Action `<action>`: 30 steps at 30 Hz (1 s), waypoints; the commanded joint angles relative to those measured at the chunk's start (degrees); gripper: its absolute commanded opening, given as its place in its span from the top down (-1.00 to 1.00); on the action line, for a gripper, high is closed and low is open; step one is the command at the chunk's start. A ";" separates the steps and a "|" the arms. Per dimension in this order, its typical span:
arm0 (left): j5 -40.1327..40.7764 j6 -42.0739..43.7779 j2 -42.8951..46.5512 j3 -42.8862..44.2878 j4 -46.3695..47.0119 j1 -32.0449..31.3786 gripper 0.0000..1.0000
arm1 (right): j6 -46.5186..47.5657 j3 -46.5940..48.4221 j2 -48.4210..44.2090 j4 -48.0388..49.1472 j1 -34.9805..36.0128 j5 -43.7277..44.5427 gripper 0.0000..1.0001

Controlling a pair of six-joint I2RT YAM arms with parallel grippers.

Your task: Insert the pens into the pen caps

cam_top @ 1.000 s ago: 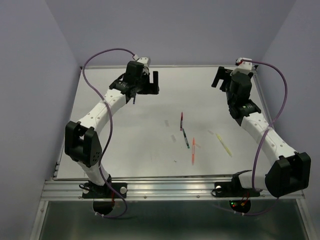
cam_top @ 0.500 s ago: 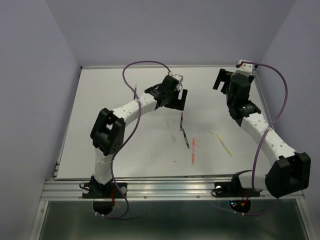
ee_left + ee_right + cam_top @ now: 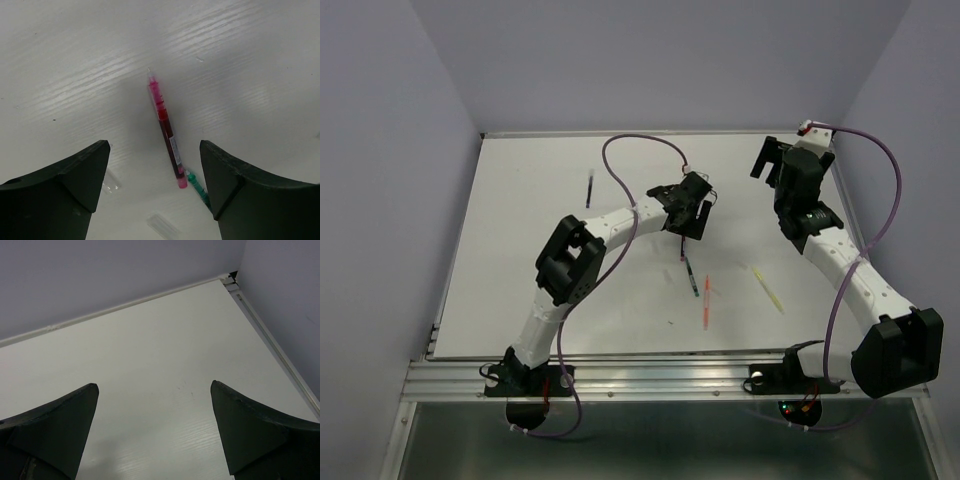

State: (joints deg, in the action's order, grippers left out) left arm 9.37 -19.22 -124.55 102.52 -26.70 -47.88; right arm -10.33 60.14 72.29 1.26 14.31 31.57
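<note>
My left gripper [image 3: 692, 218] is open and empty, hovering over the middle of the table. In the left wrist view [image 3: 155, 145] the dark red pen [image 3: 166, 131] lies between its fingers on the table, tip pointing away. The green pen [image 3: 198, 188] touches the red pen's near end. Two see-through caps lie close by, one by the left finger [image 3: 112, 183] and one nearer [image 3: 163, 228]. In the top view the orange pen [image 3: 706, 302], yellow pen [image 3: 768, 290] and blue pen [image 3: 590, 187] lie apart. My right gripper [image 3: 778, 158] is open and empty at the back right, over bare table [image 3: 152, 385].
The white table [image 3: 520, 260] is walled by lilac panels at the back and both sides. A metal rail [image 3: 660, 375] runs along the near edge. The table's back right corner [image 3: 231, 277] shows in the right wrist view. Purple cables loop over both arms.
My left arm has swung from the back left to the middle, over the red pen. The blue pen now lies uncovered at the back left. The right arm has barely moved.
</note>
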 commanded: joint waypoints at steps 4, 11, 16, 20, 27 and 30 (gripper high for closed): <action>2.94 1.12 -0.69 0.58 -1.43 -0.90 -0.65 | -0.31 0.33 -0.93 1.03 0.02 2.09 -1.00; 3.47 0.50 -2.19 0.66 -1.43 -0.99 -0.37 | -0.04 0.42 -0.75 1.03 0.02 2.09 -1.00; 3.03 0.06 -1.84 -1.35 -0.99 -0.99 -0.20 | 0.04 0.33 -1.10 1.03 0.02 2.44 -1.00; 3.11 0.67 -2.01 -2.50 -0.81 -0.99 -0.17 | -0.04 0.42 -1.01 0.94 0.02 2.35 -1.00; 4.52 1.38 -2.71 -3.56 -0.99 -0.99 0.03 | -0.13 0.42 -1.01 1.03 0.02 2.35 -1.00; 3.91 1.47 -3.15 -3.12 -0.02 -0.99 0.29 | -0.04 0.42 -0.84 1.03 0.02 2.27 -1.00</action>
State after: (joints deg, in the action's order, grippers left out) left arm 11.44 -18.74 -127.66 99.96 -26.55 -48.77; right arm -10.31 60.16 72.29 1.21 14.31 32.23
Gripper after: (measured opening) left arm 0.399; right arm 0.999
